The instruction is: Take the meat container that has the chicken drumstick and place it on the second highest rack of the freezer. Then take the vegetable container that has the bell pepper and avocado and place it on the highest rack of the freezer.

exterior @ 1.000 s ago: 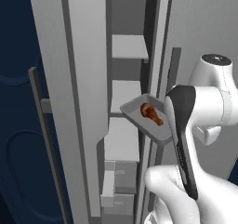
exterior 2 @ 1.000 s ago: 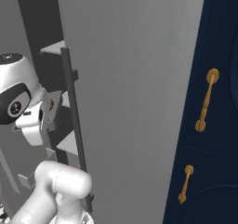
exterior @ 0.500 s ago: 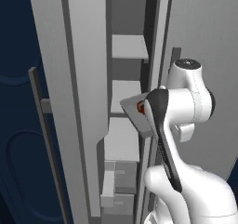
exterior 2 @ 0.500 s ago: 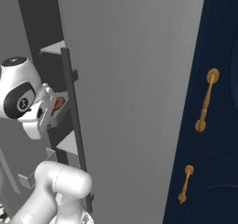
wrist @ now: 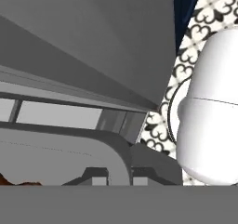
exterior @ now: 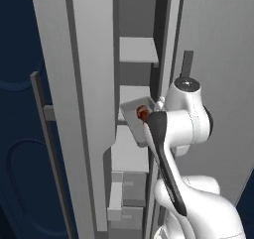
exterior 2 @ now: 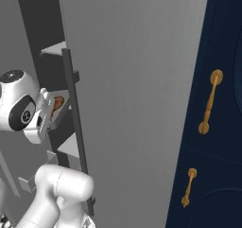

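A simulated kitchen robot brings one meat container (exterior: 133,118) to the open freezer (exterior: 89,109). The pincer itself sits behind the arm's white wrist in both base views; the tray juts from it into the freezer opening, so the pincer appears clamped on the tray's near edge, though how wide the jaws stand cannot be told. In the left base view the tray looks roughly level, its open face seen from above. One chicken drumstick (exterior: 143,113) lies in it, close to the pincer. The second highest rack (exterior: 133,95) lies just beyond and slightly above the tray's far edge; the highest rack (exterior: 138,49) is well above the pincer. A third shelf slab (exterior: 130,151) sits below the pincer, and grey drawers (exterior: 131,196) stack beneath that; their count is unclear. To do this step well, the tray likely wants keeping level, with a small lift so its far edge clears the lip of the second slab, then a straight slide inward before release. Tipping it risks the drumstick rolling out. The long bar handle (exterior 2: 75,127) on the open door stands just beside the arm in the right base view, so the wrist should keep clear of it.
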Robot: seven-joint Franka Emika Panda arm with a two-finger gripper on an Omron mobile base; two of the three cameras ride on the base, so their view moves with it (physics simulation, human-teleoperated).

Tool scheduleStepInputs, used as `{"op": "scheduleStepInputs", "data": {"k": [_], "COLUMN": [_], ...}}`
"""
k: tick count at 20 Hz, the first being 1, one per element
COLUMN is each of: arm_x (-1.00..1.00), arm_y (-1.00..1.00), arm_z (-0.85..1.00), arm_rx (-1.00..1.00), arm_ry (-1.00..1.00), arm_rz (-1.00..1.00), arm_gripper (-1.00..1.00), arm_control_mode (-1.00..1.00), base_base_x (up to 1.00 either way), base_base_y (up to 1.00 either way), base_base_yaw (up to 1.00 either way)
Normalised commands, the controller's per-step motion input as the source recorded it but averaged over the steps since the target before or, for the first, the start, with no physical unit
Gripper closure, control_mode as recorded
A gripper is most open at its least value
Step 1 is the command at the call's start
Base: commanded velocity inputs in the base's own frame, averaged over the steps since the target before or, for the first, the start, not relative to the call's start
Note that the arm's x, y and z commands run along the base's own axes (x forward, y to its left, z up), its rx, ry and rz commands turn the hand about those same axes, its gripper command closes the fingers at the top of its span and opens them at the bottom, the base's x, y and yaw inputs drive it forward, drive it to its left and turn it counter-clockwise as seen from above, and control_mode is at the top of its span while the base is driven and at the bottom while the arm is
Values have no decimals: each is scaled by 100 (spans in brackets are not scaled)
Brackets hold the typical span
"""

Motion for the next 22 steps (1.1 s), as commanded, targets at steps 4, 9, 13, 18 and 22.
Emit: {"op": "scheduleStepInputs", "data": {"k": [4, 9, 13, 18, 22], "arm_x": [64, 75, 75, 72, 47], "arm_y": [-5, -4, 0, 0, 9], "arm_z": [2, 0, 0, 0, -10], "arm_rx": [0, 0, 0, 0, 0], "arm_ry": [-6, -6, -6, -4, 3], "arm_rz": [0, 0, 0, 0, 0], "arm_gripper": [100, 100, 100, 100, 100], "arm_control_mode": [-100, -100, -100, -100, -100], "base_base_x": [0, 0, 0, 0, 0], "base_base_y": [0, 0, 0, 0, 0], "base_base_yaw": [0, 0, 0, 0, 0]}}
